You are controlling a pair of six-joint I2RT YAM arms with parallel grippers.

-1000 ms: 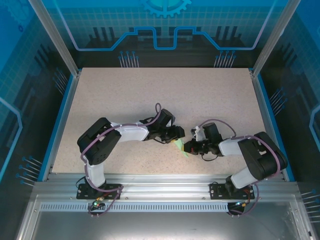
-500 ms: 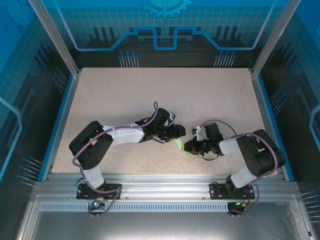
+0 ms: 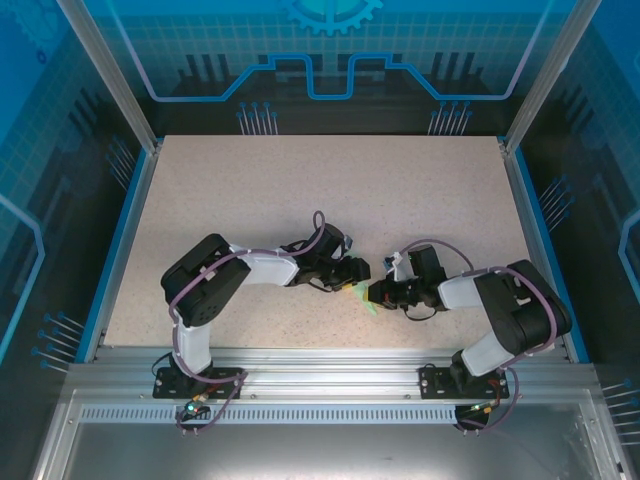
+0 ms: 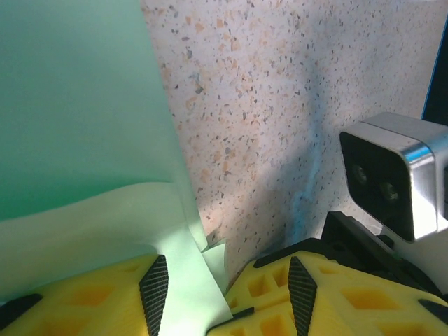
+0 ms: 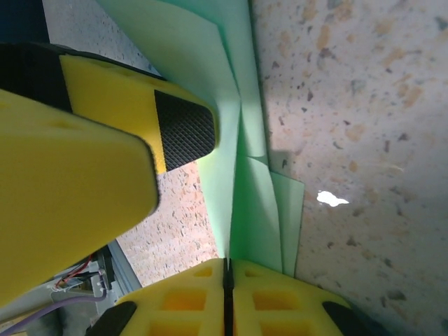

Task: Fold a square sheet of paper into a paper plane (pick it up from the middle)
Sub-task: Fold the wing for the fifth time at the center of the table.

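Clamps thin mint-green folded paper sheet (image 5: 203,56) in right pincer (image 5: 225,276); returns half-open left pincer (image 4: 224,280) astride it for creasing.

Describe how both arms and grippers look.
The left arm and right arm have black joint housings, white link shells and looping purple cables. The left gripper and right gripper have blocky yellow fingers with recessed pockets and black cross-hatched pads.
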